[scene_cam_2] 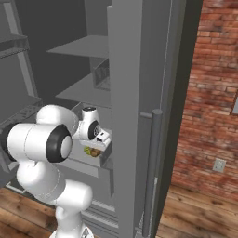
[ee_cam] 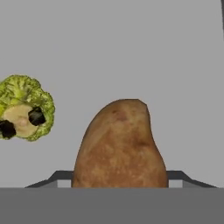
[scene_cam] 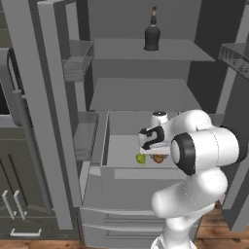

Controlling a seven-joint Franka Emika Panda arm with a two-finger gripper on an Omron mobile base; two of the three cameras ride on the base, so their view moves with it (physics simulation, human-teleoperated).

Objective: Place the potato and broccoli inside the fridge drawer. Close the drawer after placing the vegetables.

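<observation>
From the left base view, the fridge stands open with shelves stacked up the middle of the frame and a dark bottle [scene_cam: 152,33] on the top one. Just below centre, the fridge drawer [scene_cam: 99,146] is pulled out, and the white arm bends over it from the lower right. On the drawer floor lies the broccoli [scene_cam: 141,158], with the brown potato [scene_cam: 158,158] just beside it to the right, under the hand.

From the right base view, the tall fridge door [scene_cam_2: 135,116] fills the middle, with a brick wall [scene_cam_2: 209,93] to the right. The hand dips into the drawer at centre left, the vegetables a yellowish-brown patch beneath it.

In the hand view, the potato [ee_cam: 120,146] rises large at bottom centre between the fingertips [ee_cam: 54,177], which stand apart at either side of it; whether they press it, I cannot tell. The broccoli [ee_cam: 26,107] sits at the left edge on the grey floor, apart from the potato.

Both vegetables look to be in the drawer already. What seems left is releasing the potato if it is held, lifting clear, and pushing the drawer closed.
</observation>
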